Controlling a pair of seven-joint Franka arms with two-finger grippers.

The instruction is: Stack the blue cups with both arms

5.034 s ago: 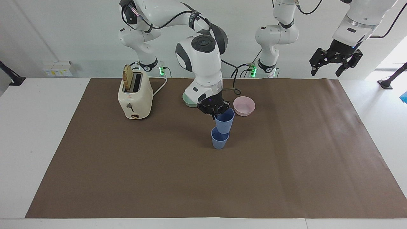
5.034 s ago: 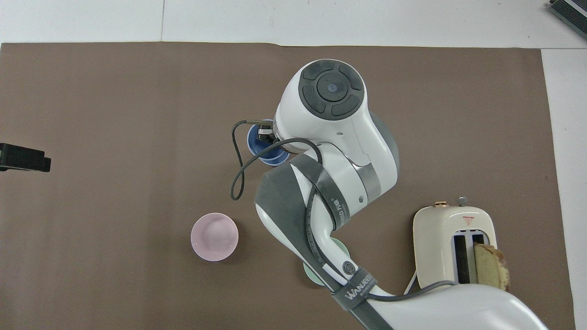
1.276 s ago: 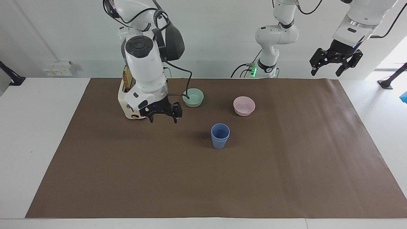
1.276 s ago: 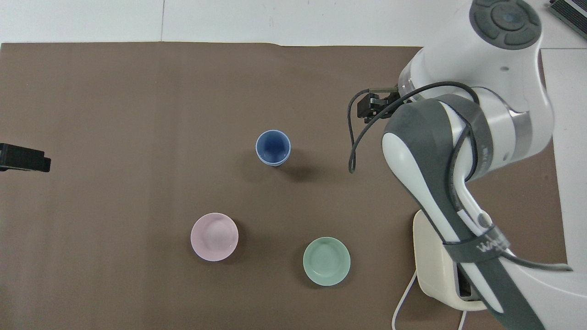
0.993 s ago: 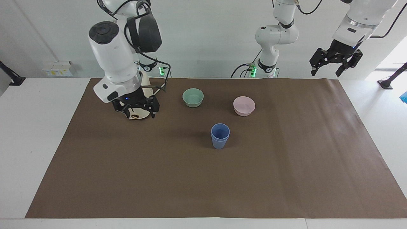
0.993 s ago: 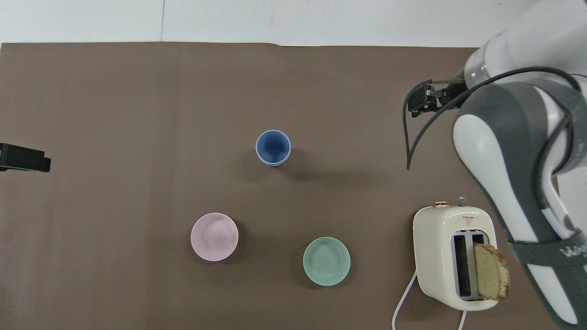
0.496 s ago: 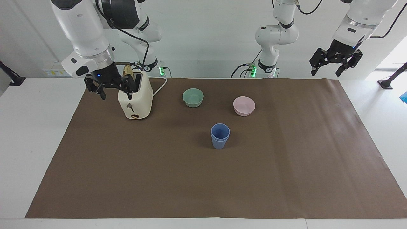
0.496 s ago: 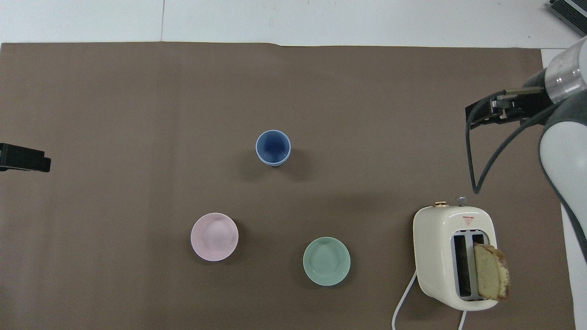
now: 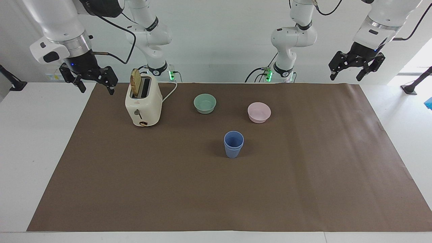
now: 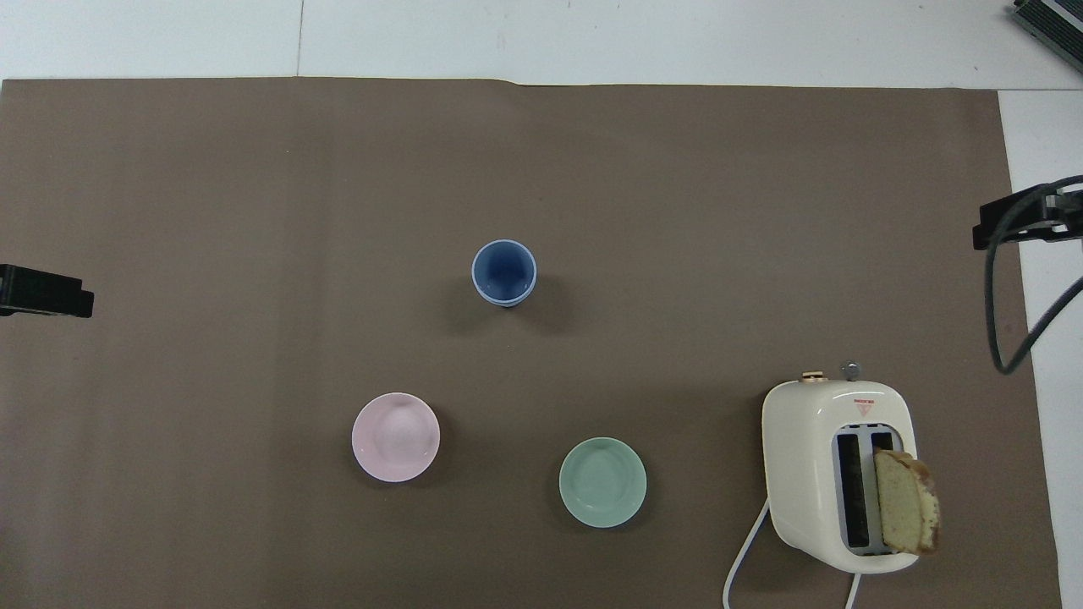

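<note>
Since the blue cups [image 9: 233,144] already sit nested upright on the mat, farther from the robots than both bowls, and the left gripper [image 9: 354,70] and right gripper [image 9: 92,82] hang released and empty over opposite table ends, stacking looks finished

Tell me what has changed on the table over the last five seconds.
The right tool let go of the upper matte blue tapered cup, now nested in the other blue cup, and swung away, open, past the cream toaster to the edge of the brown mat at the right arm's end. The left tool, open, the pale green bowl and the pink bowl stayed put.
</note>
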